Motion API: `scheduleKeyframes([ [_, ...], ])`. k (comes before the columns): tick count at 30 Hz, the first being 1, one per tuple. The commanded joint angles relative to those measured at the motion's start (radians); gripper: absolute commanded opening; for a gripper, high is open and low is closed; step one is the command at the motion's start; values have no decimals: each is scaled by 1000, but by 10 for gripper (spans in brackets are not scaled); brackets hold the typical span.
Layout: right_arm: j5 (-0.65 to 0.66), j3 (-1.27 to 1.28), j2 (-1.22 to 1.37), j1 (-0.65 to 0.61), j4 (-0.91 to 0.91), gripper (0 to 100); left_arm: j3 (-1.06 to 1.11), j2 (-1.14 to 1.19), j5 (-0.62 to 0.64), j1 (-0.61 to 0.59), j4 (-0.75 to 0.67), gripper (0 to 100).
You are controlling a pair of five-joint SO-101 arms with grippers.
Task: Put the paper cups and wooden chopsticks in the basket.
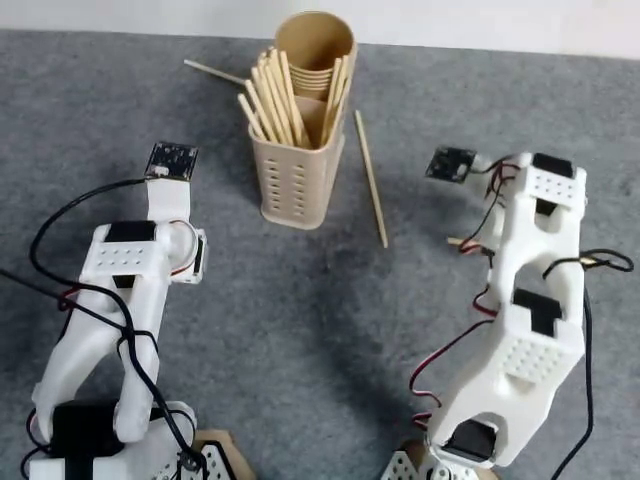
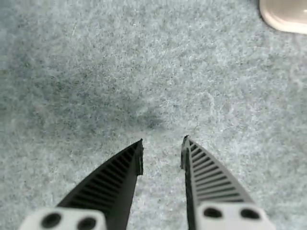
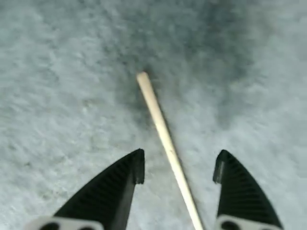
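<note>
Grey fuzzy carpet (image 1: 300,330) spreads beneath everything. A beige slotted basket (image 1: 297,185) holds stacked paper cups (image 1: 315,45) and slim wooden chopsticks (image 1: 275,100). Right of it, the right gripper (image 3: 178,165) gapes wide astride a loose chopstick (image 3: 165,139). Left of it, the left gripper (image 2: 162,151), narrowly parted, holds nothing.

surface: grey felt table (image 1: 300,330) | on it: basket (image 1: 297,185), loose chopsticks (image 1: 371,180)

- The basket (image 2: 285,14) is cut by the picture edge, one corner left.
- A chopstick (image 3: 163,134), apart from the basket, runs off the edge.
</note>
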Motion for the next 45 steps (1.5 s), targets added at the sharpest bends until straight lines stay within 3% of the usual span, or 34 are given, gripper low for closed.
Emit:
scheduleKeyframes([
  [1,14,-8,8,-4,4,245,-4,-30,8,-8,-15,152],
  [7,14,-8,91,-15,-79,231,-4,-30,8,-8,-12,152],
  [9,14,-8,134,-15,-114,171,-4,-30,8,-8,-11,152],
  [12,14,-8,168,-16,-136,1,-4,-30,8,-8,-11,152],
  [18,-43,-10,61,-4,-56,5,-4,-30,8,-8,-14,152],
  [24,-308,-10,-185,-35,-18,5,-4,-30,8,-8,-15,152],
  [31,-856,-134,-590,-222,-93,5,-4,-30,8,-8,-17,152],
  [36,-1254,-297,-723,-397,-318,5,-4,-30,8,-8,-17,152],
  [40,-1395,-337,-725,-522,-533,5,-4,-30,8,-8,-17,152],
  [45,-1528,-312,-725,-621,-607,5,-4,-30,8,-7,-17,152],
])
